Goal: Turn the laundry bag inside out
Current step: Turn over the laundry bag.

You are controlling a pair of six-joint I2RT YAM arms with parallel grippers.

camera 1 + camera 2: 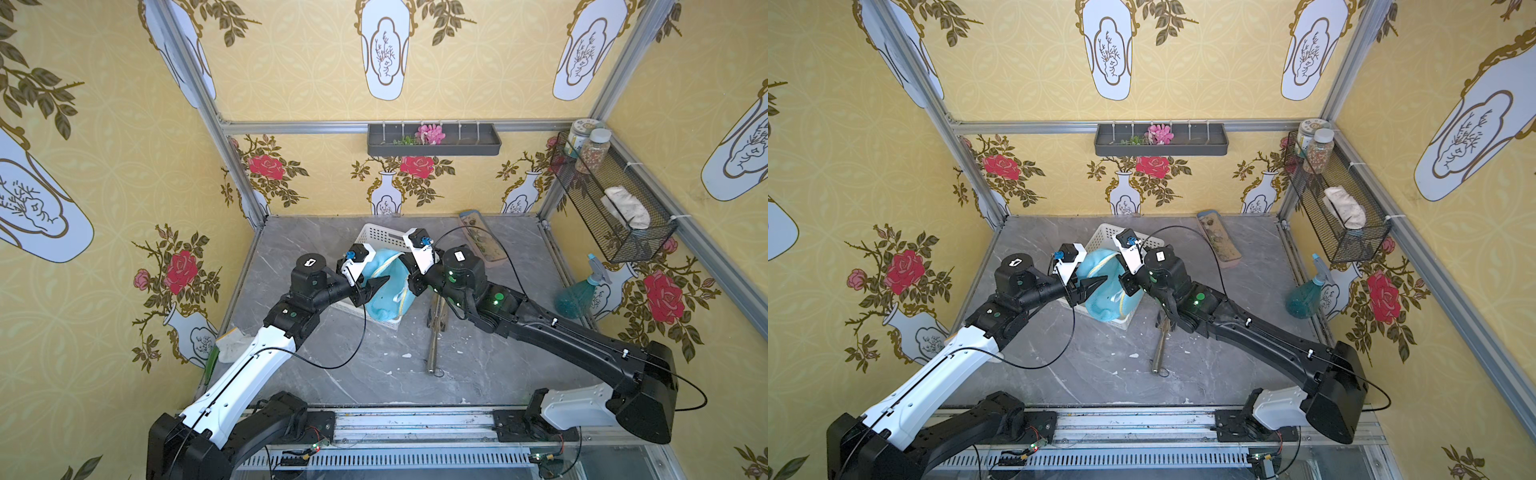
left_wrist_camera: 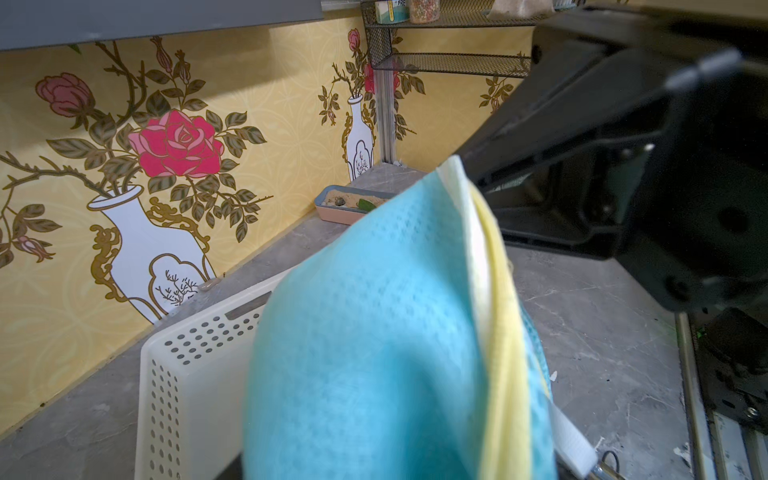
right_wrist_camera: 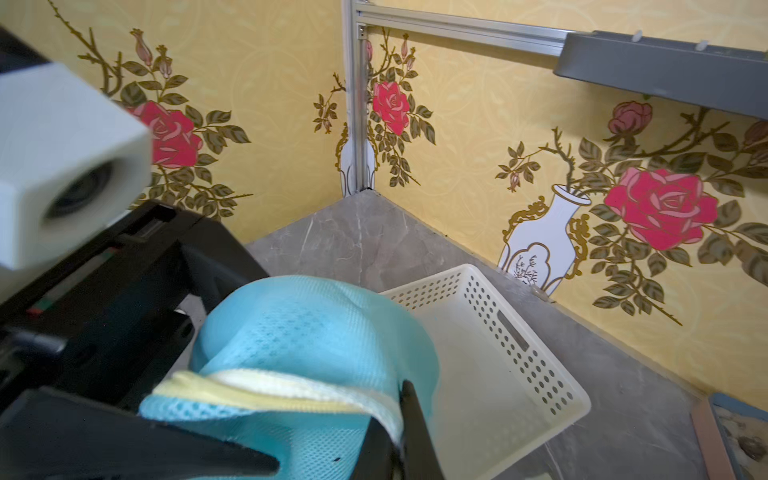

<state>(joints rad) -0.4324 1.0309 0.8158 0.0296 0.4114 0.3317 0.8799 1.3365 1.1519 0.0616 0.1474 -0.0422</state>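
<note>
Light-blue mesh laundry bag [image 1: 383,306] with pale yellow trim is being held up between both arms, over the white perforated plastic basket [image 1: 376,233] on the grey marble worktop [image 1: 374,370]. Right tool [image 3: 400,405] is pinching the trim tight. Left tool [image 1: 376,286] is laying one dark finger across the mesh; its other finger is hidden, so I cannot tell its grip.

One bag [image 1: 386,291] is hanging over one basket [image 1: 376,235]. One tray [image 1: 471,217] and one metal tool [image 1: 434,345] are lying on the surface [image 1: 374,365]. One spray bottle [image 1: 575,297] is standing at the right. Two jars [image 1: 592,156] and one cloth [image 1: 627,208] are sitting in one wire rack [image 1: 582,195]. One flower [image 1: 431,134] is lying on one far shelf [image 1: 469,147].
</note>
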